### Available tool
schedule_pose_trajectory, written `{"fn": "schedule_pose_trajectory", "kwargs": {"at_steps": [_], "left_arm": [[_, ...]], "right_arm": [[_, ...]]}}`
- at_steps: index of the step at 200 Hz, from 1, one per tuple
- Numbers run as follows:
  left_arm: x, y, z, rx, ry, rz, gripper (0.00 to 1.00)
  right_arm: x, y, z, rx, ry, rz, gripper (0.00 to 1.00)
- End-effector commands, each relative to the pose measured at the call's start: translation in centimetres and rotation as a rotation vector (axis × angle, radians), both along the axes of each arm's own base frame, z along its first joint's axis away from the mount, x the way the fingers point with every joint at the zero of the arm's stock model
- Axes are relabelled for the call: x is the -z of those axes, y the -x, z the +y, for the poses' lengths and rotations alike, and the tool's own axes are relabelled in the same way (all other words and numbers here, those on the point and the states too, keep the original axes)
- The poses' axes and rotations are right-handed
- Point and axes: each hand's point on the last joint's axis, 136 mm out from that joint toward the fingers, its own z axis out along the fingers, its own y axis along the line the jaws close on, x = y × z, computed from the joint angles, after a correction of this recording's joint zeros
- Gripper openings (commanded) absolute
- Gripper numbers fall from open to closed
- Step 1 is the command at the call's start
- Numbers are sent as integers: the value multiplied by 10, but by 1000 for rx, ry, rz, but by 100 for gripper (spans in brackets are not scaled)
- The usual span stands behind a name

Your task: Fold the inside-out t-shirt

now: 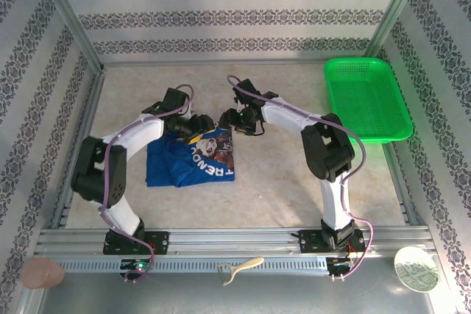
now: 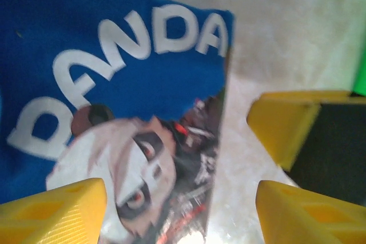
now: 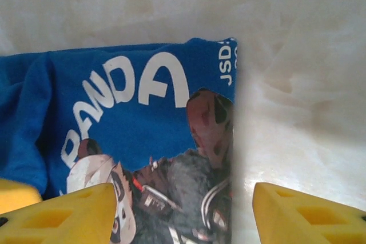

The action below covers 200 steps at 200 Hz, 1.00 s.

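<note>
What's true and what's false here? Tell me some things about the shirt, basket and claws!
1. The shirt is blue. True.
2. The shirt lies in the basket. False: it lies on the table, apart from the basket.
3. The left claw and right claw are both open. True.
4. The right claw grips the shirt. False: its jaws stand open, gripping nothing.
5. The shirt's print reads PANDA. True.
6. The basket is red. False: it is green.
</note>
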Motion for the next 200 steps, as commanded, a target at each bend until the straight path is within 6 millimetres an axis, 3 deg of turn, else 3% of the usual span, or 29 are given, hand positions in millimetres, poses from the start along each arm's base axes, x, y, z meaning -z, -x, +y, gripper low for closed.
{"fn": "schedule_pose_trajectory", "kwargs": {"at_steps": [1,20,54,92,107,119,139,154,163,180,200], "left_arm": [[5,-23,16,-80,-113,-21,70],[13,-28,41,-124,-208,0,70],[-3,-35,88,-190,-275,-22,70],[-15,-24,161,-326,-316,-14,71],[-25,-18,175,-342,-295,-41,71],[-42,-14,165,-288,-271,-86,71],[-63,9,120,-126,-231,-106,71],[-61,41,81,3,-259,-77,71],[-53,62,68,48,-308,-47,71],[-36,96,62,100,-446,0,71],[-26,118,64,132,-601,-11,71]], "right_arm": [[18,5,10,32,-11,31,62],[29,10,10,56,0,51,57],[45,16,1,85,43,80,47],[50,18,-7,94,68,91,44],[48,18,-6,91,63,86,44],[47,18,-6,88,64,83,44],[47,18,-7,91,68,82,44],[49,18,-7,93,68,83,43],[49,18,-7,93,68,84,43],[50,18,-7,93,69,84,41],[53,18,-8,95,74,90,36]]}}
